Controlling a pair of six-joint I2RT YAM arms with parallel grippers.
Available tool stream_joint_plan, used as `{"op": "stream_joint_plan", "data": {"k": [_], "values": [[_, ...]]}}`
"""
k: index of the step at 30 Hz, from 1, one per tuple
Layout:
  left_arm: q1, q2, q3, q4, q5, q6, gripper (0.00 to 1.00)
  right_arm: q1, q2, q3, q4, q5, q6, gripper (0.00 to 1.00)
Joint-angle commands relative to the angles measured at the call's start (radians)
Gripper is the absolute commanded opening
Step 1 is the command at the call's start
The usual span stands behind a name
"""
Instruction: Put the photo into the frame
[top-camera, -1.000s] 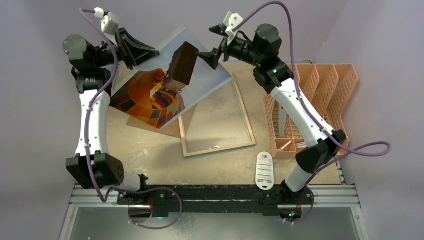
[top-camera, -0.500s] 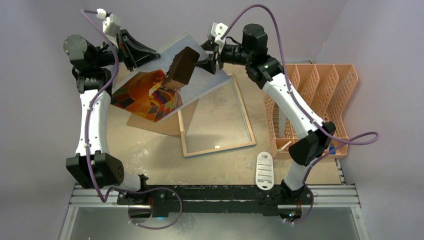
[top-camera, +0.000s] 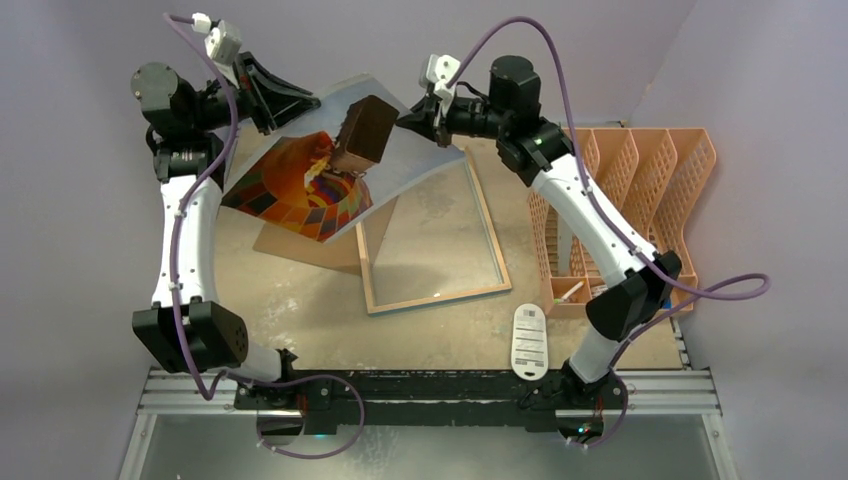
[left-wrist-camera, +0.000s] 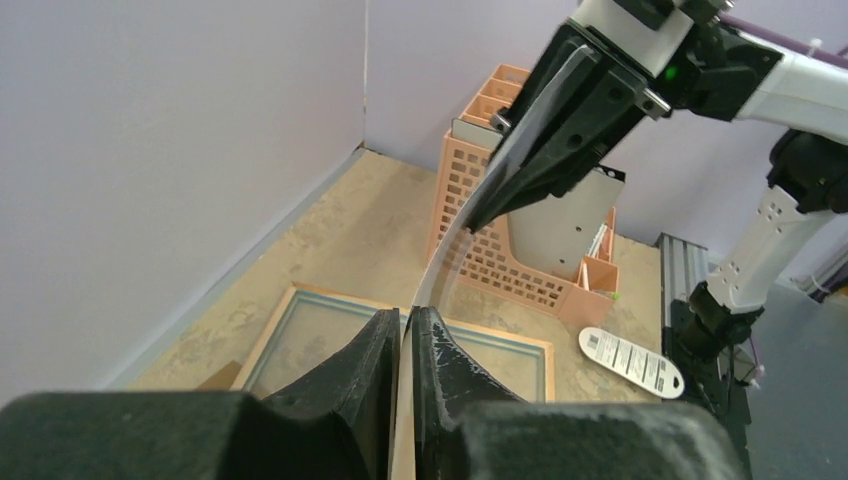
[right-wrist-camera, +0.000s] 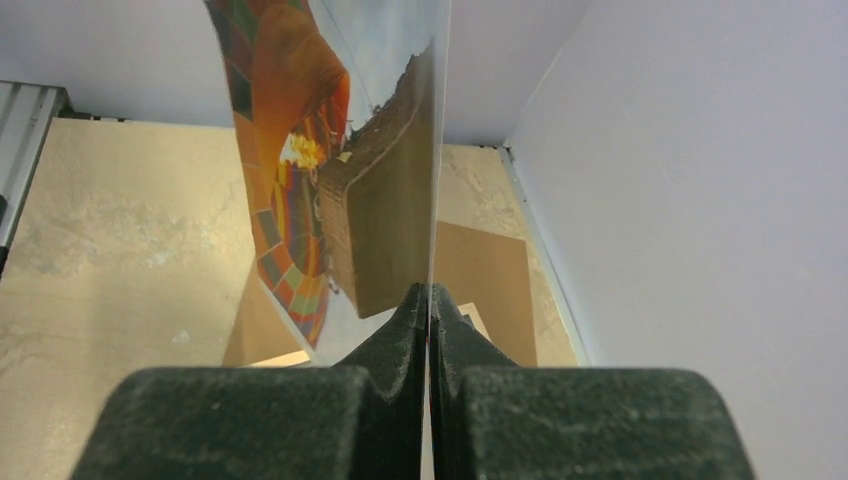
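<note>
Right gripper (top-camera: 405, 118) just clamped our orange-red balloon paper photo (top-camera: 300, 185), upper middle | left gripper (top-camera: 315, 98) pinches its other edge | wood-edged rectangular glass frame (top-camera: 435, 296) at centre: we reckon still unfilled

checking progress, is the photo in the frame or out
Out. The left gripper and right gripper hold the photo by opposite edges in the air; the frame lies on the table without it.

soft even light, faint shadows; small glare on the frame (top-camera: 440, 298) glass; wrist foregrounds perhaps slightly blurred.
</note>
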Motion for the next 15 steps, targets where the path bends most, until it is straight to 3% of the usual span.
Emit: {"op": "stream_joint_plan", "data": {"k": [1,2,4,7,10,15], "values": [[-0.004,-0.011,0.068,-0.163,-0.121,0.160,0.25,-0.001,-0.080,-0.030,0.069,0.054,0.023,0.00],[-0.003,-0.015,0.078,-0.233,-0.164,0.203,0.39,-0.001,-0.090,-0.039,0.084,0.067,0.028,0.00],[-0.004,-0.026,0.096,-0.351,-0.273,0.278,0.59,-0.001,-0.115,-0.063,0.118,0.113,0.042,0.00],[-0.004,-0.044,0.127,-0.505,-0.520,0.391,0.76,0.000,-0.160,-0.114,0.172,0.214,0.049,0.00],[-0.004,-0.054,0.147,-0.574,-0.779,0.410,0.86,-0.001,-0.188,-0.145,0.207,0.355,0.035,0.00],[-0.004,-0.060,0.156,-0.603,-0.904,0.351,0.90,-0.001,-0.216,-0.170,0.294,0.568,0.008,0.00]]}}
